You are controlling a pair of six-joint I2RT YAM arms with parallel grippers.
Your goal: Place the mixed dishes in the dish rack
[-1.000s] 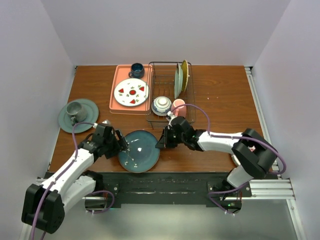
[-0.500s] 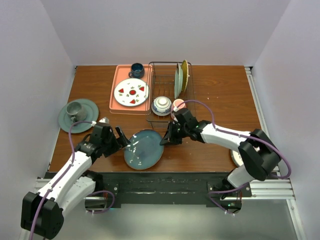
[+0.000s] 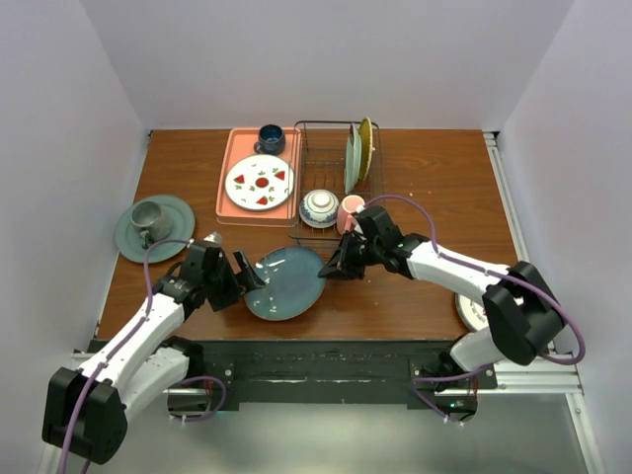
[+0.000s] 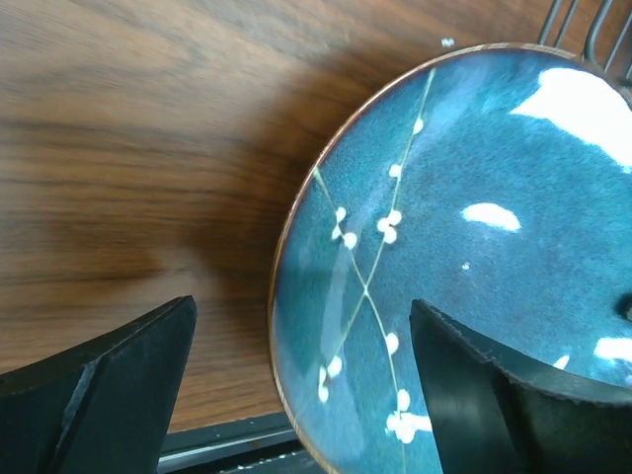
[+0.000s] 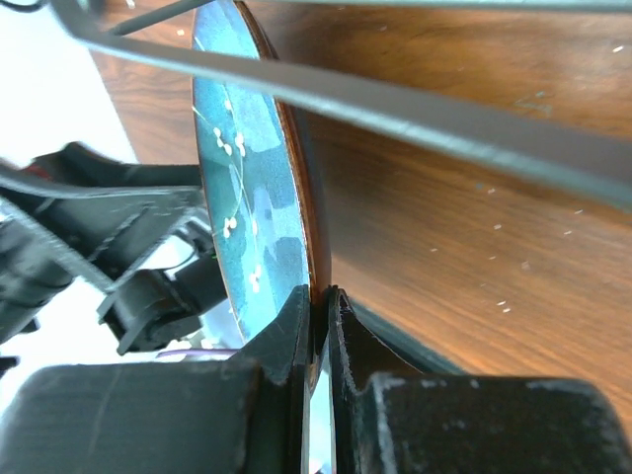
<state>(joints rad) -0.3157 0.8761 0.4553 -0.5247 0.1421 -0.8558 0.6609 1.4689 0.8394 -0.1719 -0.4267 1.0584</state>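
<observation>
teal blossom plate point(image 3: 286, 283) is leaning tilted just before the dish rack point(image 3: 299, 188), right end effector point(image 3: 330, 269) pinching its rim, left end effector point(image 3: 247, 274) gaping wide beside it; next is calling for lifting it into the rack's free prongs

Teal-blue plate point(image 4: 474, 247) w/ white blossom sprigs, copper rim; white plate point(image 3: 260, 182) w/ red marks; pink tray point(image 3: 242, 144).

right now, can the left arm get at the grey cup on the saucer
Probably yes: its jaws stand open, not gripping the blue plate, and only bare table lies between them and the cup.
</observation>
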